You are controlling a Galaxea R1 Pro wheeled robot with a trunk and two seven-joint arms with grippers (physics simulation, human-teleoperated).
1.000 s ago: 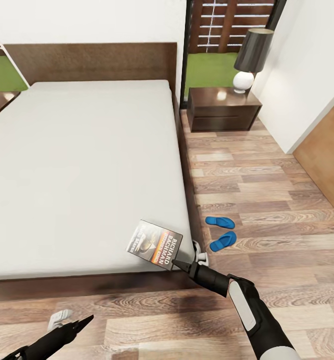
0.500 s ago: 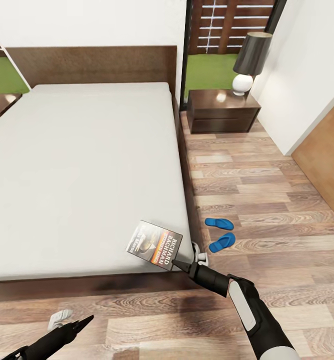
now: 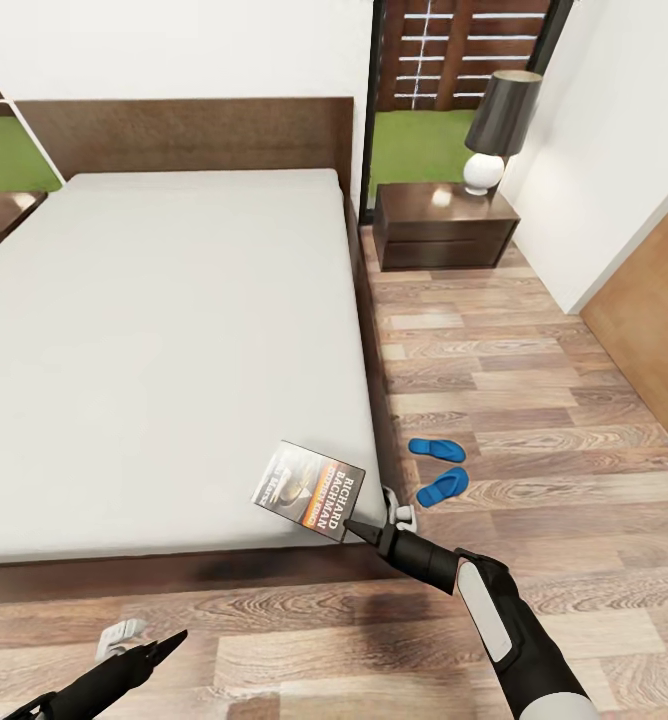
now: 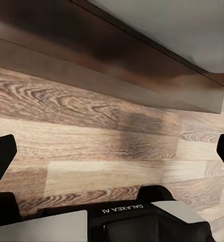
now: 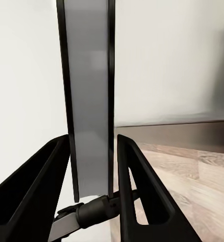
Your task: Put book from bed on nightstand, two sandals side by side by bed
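Camera view shifted slightly, nothing else; right claw (image 3: pixel 359 524) (fingers narrow) still clamped on the book's (image 3: pixel 309 489) corner.

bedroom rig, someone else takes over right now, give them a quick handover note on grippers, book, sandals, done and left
Right gripper: shut on the book, pinching its near corner at the bed's near right corner; in the right wrist view the fingers flank its grey page edge.
Left gripper: open, holding nothing, low over the floor by the bed's foot.
Sandals: on the floor beside the bed's right side, close together but angled apart.
Nightstand: at the right of the headboard, carrying a lamp.
Done: book gripped.
Left: carry the book to the nightstand, straighten the sandals side by side.
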